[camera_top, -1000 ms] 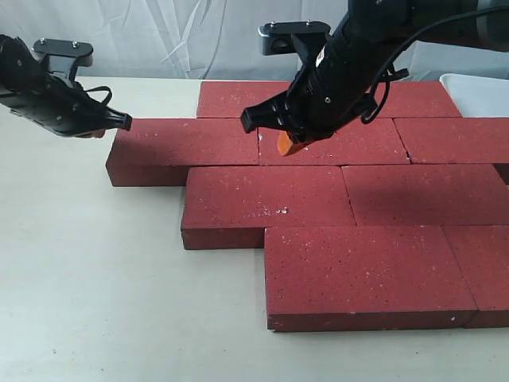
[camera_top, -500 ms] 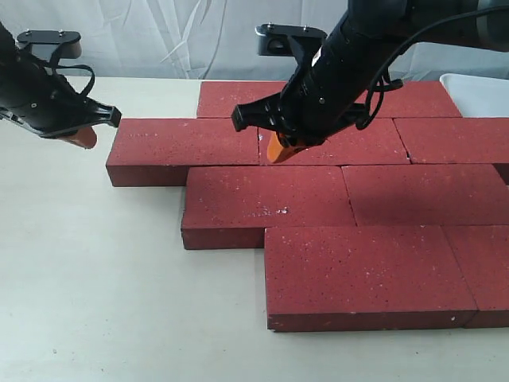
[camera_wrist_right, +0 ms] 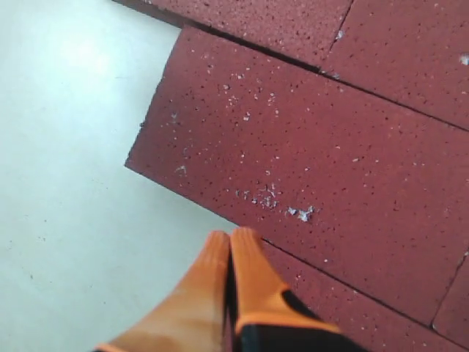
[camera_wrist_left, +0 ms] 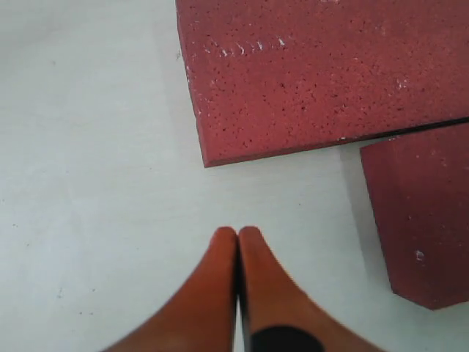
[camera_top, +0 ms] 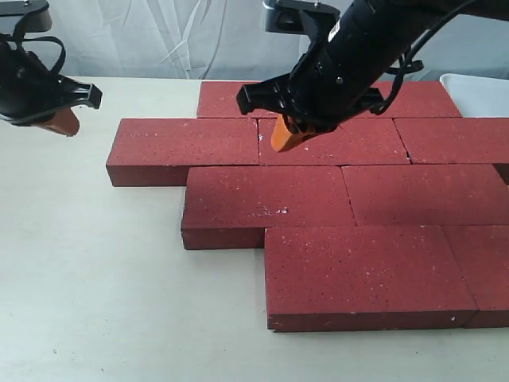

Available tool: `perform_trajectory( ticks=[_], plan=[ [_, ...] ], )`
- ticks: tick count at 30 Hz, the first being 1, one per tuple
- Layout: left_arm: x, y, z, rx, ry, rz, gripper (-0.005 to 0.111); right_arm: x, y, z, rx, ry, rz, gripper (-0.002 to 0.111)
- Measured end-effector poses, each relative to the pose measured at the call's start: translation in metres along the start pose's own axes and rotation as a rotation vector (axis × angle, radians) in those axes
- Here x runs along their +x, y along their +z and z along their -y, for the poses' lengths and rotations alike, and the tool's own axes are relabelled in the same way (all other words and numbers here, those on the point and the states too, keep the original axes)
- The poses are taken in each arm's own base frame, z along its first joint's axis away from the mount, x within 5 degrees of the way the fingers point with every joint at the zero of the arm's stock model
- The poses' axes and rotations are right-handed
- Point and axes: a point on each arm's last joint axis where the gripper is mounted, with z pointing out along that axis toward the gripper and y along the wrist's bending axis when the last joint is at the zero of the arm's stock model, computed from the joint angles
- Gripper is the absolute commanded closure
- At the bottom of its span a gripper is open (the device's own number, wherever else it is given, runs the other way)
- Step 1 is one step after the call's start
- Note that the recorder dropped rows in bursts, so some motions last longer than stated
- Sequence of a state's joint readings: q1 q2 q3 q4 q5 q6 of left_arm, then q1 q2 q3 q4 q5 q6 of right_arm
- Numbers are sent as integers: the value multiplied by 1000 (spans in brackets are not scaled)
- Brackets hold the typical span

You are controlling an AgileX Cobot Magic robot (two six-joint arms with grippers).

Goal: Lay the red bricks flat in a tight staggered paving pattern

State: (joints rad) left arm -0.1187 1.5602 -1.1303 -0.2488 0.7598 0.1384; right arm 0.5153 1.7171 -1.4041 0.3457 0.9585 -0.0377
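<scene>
Red bricks [camera_top: 318, 199] lie flat in staggered rows on the table [camera_top: 95, 278], edges touching. The rightmost ones are cut off by the frame. Right gripper [camera_top: 280, 142]: orange fingers pressed together, empty, above the bricks, its arm hiding part of the back row. Left gripper [camera_top: 65, 126]: fingers together, empty, over bare table beside the bricks' left end.

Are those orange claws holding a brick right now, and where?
Nothing is held: the left gripper and right gripper both have their fingers closed together with nothing between them.
</scene>
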Motion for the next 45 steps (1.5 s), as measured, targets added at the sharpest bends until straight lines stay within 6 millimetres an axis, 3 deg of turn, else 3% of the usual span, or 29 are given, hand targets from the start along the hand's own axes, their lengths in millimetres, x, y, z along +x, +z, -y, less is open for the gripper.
perform_trajectory(
  ticks=[7, 16, 24, 30, 45],
  plan=[
    [13, -24, 3, 1, 5, 53, 107, -1, -27, 8, 0, 52, 65, 108],
    [16, -52, 8, 5, 20, 129, 107, 5, -72, 50, 64, 165, 113, 108],
    [17, -57, 8, -2, 32, 138, 107, 22, -123, 77, 250, 187, 192, 108],
    [17, -57, 8, -6, 38, 137, 107, 39, -159, 73, 364, 179, 255, 108],
    [17, -57, 8, -7, 40, 137, 107, 86, -228, 41, 407, 147, 441, 108]
  ],
)
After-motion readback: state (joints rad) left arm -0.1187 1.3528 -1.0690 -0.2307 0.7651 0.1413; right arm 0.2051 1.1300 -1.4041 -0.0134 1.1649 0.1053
